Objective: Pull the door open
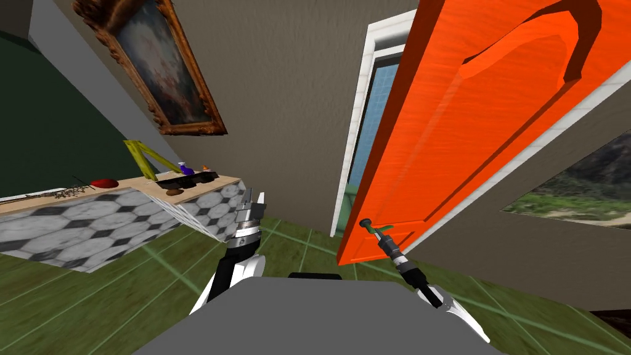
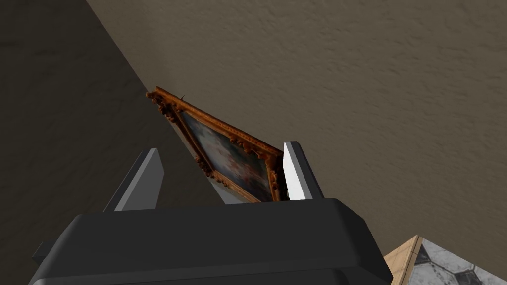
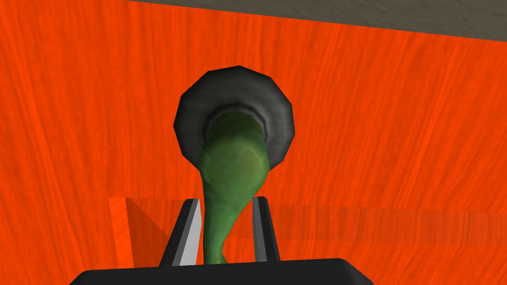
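A bright orange door (image 1: 468, 123) stands ajar in its white frame (image 1: 356, 135), with a blue gap showing at its free edge. Its green lever handle (image 1: 373, 228) springs from a dark round rose (image 3: 232, 114) low on the door. My right gripper (image 3: 227, 227) is open around the green handle (image 3: 225, 198), a finger on each side of it. In the head view the right gripper (image 1: 383, 234) reaches up to the door from the lower right. My left gripper (image 1: 252, 200) is raised near the counter, and its fingers (image 2: 296, 170) stand open with nothing between them.
A counter with a wooden top and hexagon-tiled sides (image 1: 123, 216) runs along the left wall, carrying small objects. A framed painting (image 1: 160, 68) hangs above it. Green tiled floor (image 1: 123, 296) lies in front of me. A landscape picture (image 1: 579, 191) hangs right of the door.
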Available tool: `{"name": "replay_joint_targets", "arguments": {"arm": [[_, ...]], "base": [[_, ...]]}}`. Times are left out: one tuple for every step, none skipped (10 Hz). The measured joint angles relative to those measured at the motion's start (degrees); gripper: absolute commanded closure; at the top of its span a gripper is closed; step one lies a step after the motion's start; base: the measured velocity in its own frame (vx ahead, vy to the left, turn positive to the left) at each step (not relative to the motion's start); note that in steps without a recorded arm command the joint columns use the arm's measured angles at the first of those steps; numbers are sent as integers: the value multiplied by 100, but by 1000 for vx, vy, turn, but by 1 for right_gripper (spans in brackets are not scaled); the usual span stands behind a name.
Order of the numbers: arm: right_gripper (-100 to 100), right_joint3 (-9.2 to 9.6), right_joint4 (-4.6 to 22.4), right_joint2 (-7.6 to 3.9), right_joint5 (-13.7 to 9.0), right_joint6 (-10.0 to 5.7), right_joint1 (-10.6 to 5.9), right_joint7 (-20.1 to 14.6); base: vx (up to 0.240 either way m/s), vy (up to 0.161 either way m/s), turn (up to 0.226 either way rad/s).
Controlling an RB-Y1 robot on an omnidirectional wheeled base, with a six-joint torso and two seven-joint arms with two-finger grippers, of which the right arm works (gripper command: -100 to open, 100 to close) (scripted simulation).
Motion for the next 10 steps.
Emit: {"name": "replay_joint_targets", "arguments": {"arm": [[100, -17, 7, -23, 8, -34, 22, -14], [100, -32, -36, -47, 22, -76, 67, -42], [100, -38, 77, -75, 43, -188, 43, -48], [100, -49, 210, -107, 63, -323, 22, -43], [100, -56, 254, -128, 85, -423, 54, -51], [100, -61, 121, -135, 109, -432, 175, -93], [100, -67, 10, -149, 133, -431, 271, -142], [100, -63, 137, -167, 148, -515, 226, -145], [100, -56, 168, -162, 154, -534, 230, -143], [100, -82, 222, -185, 158, -568, 215, -144]], "base": [[-229, -120, 219], [-198, -107, 176], [-229, -112, 190], [-226, -127, 171], [-201, -122, 165], [-223, -128, 196], [-159, -67, 72], [-56, -13, 1], [-156, -37, 176], [-229, -112, 238]]}}
